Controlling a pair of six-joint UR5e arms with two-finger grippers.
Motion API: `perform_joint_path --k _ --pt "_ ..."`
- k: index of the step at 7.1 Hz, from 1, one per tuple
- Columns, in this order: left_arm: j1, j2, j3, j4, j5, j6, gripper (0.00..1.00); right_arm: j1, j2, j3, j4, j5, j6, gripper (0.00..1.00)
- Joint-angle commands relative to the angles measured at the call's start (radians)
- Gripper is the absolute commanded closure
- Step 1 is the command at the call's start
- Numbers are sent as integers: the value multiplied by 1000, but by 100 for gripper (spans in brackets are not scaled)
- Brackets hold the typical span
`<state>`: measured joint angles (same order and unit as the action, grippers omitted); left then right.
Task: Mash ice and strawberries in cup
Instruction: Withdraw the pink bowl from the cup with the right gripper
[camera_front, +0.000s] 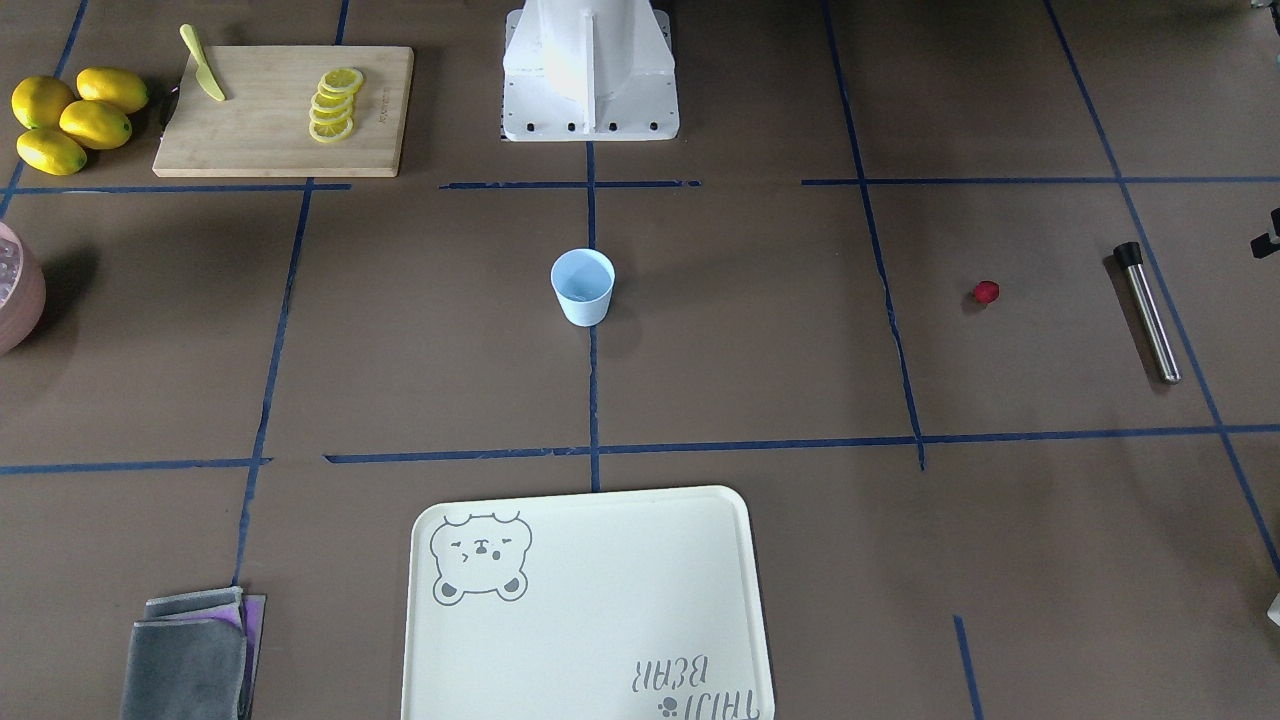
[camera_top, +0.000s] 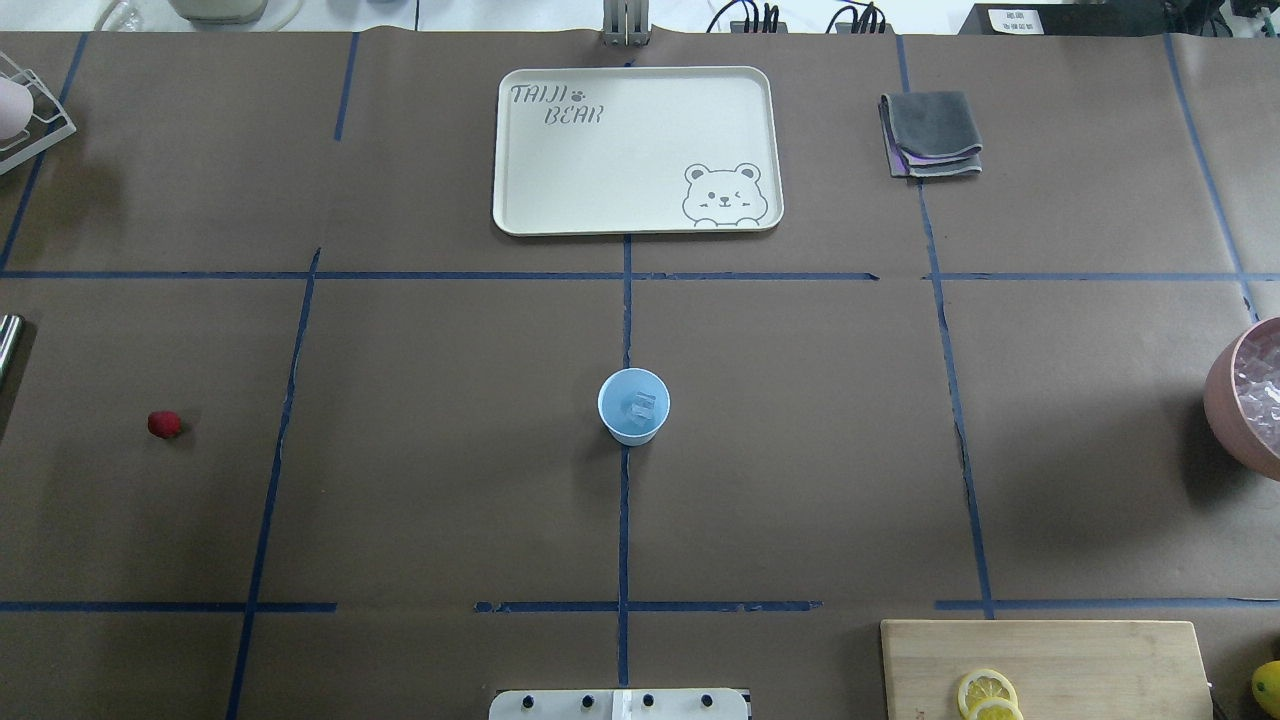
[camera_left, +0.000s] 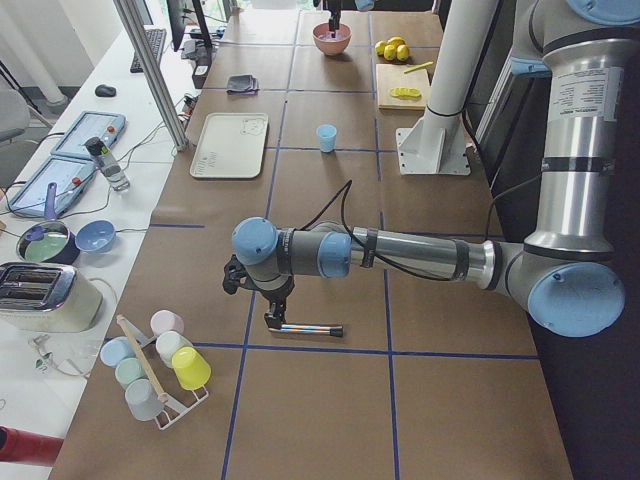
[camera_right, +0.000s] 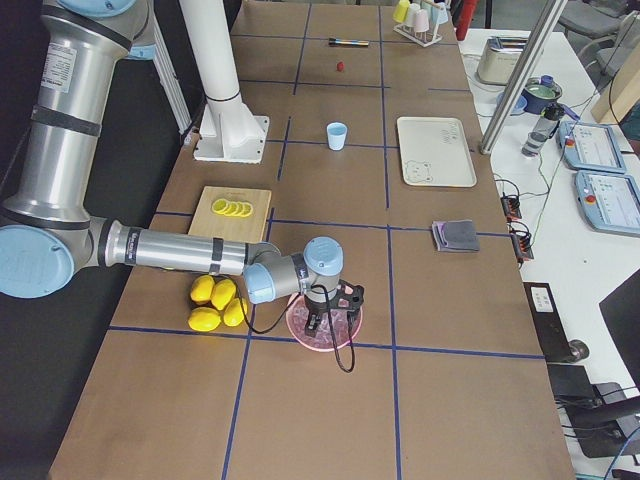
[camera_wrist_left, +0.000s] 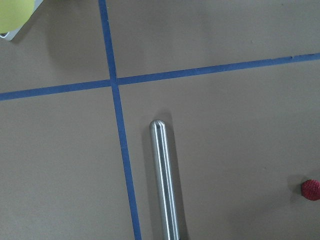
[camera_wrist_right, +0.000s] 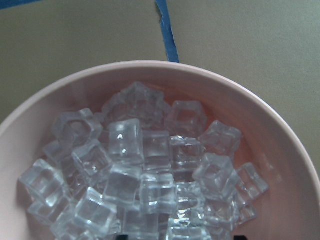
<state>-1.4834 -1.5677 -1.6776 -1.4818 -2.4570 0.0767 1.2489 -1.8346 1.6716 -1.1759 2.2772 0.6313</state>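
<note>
cup: bench centre, ice inside; may tip when mashed
strawberry: far left, loose; may roll
left gripper: over muddler, jaws open
right gripper: over ice bowl, can't tell jaws

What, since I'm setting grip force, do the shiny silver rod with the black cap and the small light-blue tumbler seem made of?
The silver rod looks like polished metal, probably steel: bright streaks run along its shaft. The light-blue tumbler looks like matte plastic, though that is less certain: even opaque colour, thin rim, no glare.
</note>
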Motion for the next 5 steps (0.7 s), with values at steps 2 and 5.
perform_joint_path --k 2,5 --pt "0 0 1 0 0 0 0 1 0 -1 2 1 -1 93" --pt "0 0 1 0 0 0 0 6 2 125 -7 -4 -1 100"
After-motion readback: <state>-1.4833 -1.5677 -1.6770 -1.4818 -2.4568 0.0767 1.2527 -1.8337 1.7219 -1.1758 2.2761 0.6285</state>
